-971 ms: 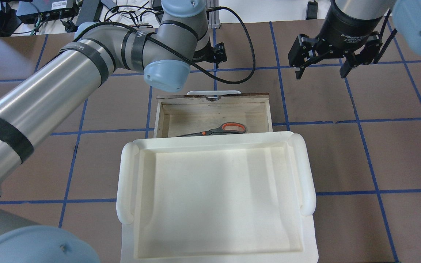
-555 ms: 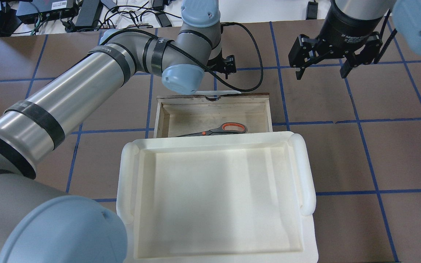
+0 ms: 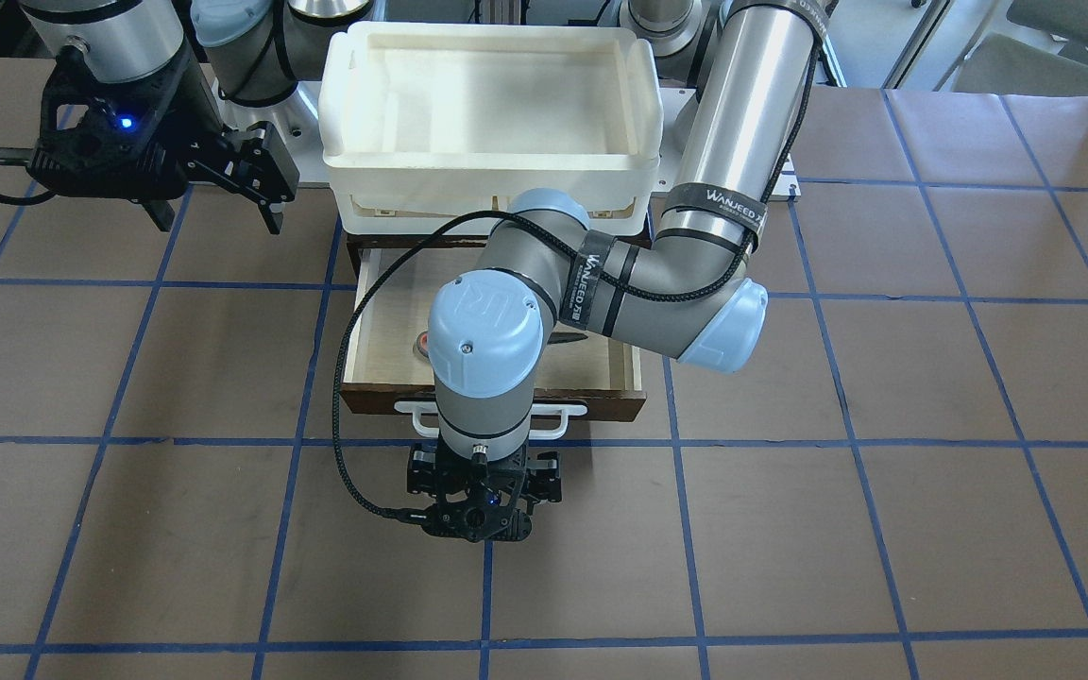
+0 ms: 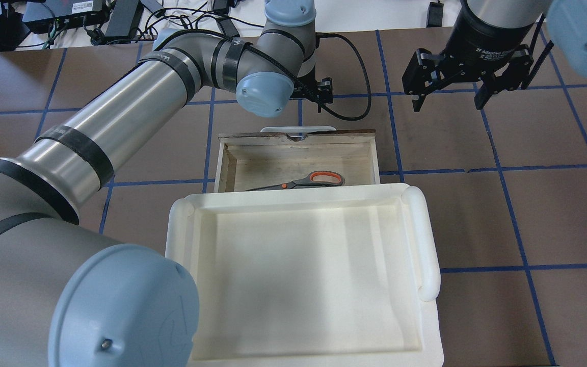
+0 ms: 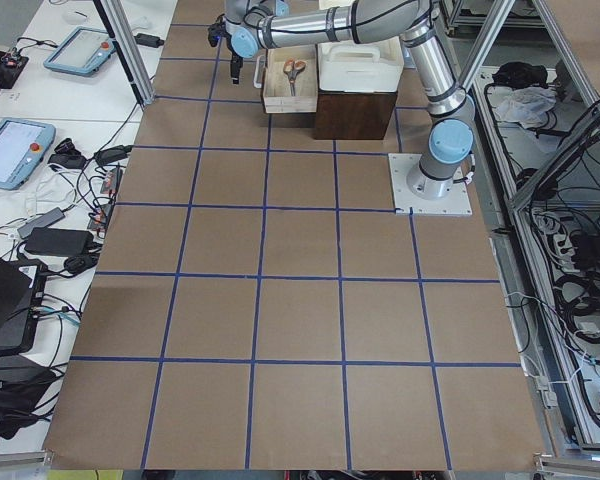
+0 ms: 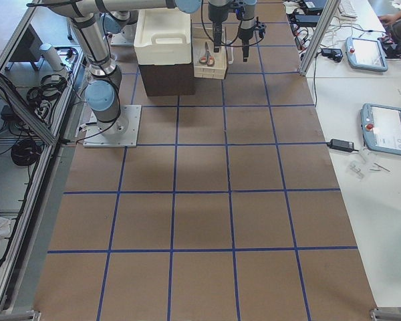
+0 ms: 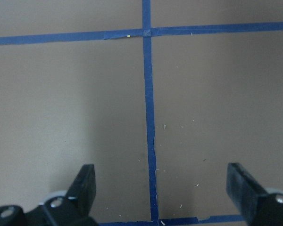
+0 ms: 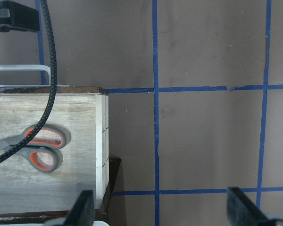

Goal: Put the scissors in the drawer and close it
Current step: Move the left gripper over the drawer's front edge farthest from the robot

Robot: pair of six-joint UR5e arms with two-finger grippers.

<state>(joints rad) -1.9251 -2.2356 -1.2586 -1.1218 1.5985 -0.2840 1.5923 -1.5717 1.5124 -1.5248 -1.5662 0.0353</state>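
Note:
The scissors, grey handles lined orange, lie flat inside the open wooden drawer, close under the tray's edge. They also show in the right wrist view. The drawer's white loop handle faces away from the robot. My left gripper points down at the bare table just beyond that handle; in the left wrist view it is open and empty. My right gripper hangs open and empty above the table, to the right of the drawer and apart from it.
A big white plastic tray sits on top of the dark cabinet, above the drawer's rear part. The left arm's black cable loops over the drawer's front. Brown table with blue tape grid lies all around.
My left arm has lowered its gripper and shifted it a little to the right, just beyond the drawer's handle. The right gripper, the drawer and the scissors have not moved.

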